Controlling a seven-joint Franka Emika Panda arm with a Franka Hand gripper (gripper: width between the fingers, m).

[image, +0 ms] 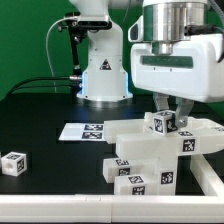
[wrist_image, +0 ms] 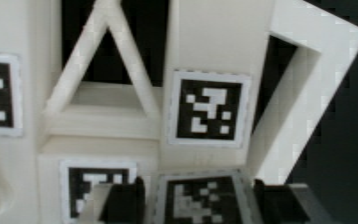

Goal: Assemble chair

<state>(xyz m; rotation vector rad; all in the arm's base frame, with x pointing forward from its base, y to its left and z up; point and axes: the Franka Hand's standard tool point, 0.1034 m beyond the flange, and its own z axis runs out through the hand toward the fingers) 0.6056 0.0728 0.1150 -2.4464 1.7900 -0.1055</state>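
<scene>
On the black table (image: 50, 185), towards the exterior view's right, stands the partly built chair (image: 140, 160): stacked white blocky parts with square black-and-white tags on their faces.

Exterior view only:
- The gripper (image: 168, 112) hangs straight down over the top of the stack, at a tagged block (image: 165, 123) on its upper step.
- A loose cube (image: 13, 163), tagged, lies well apart at the exterior view's left.
- The marker board (image: 82, 131) lies flat behind the stack.
- The arm base (image: 105, 70) stands at the rear against a green backdrop (image: 30, 40).

Wrist view only:
- An open frame (wrist_image: 309, 90) with a slanted brace (wrist_image: 87, 60) fills the picture.
- One tag (wrist_image: 208, 105) sits on the frame's upright.
- Dark fingers (wrist_image: 286, 205) flank a tagged face, one on each side with no gap showing; they are closed on the tagged block.

Materials and shapes: the parts are matt white plastic, square-edged, with straight bars and flat faces. The tags are blurred in the exterior view and clearer at close range. The table surface is dull black. The arm's casing is glossy white and rounded.
</scene>
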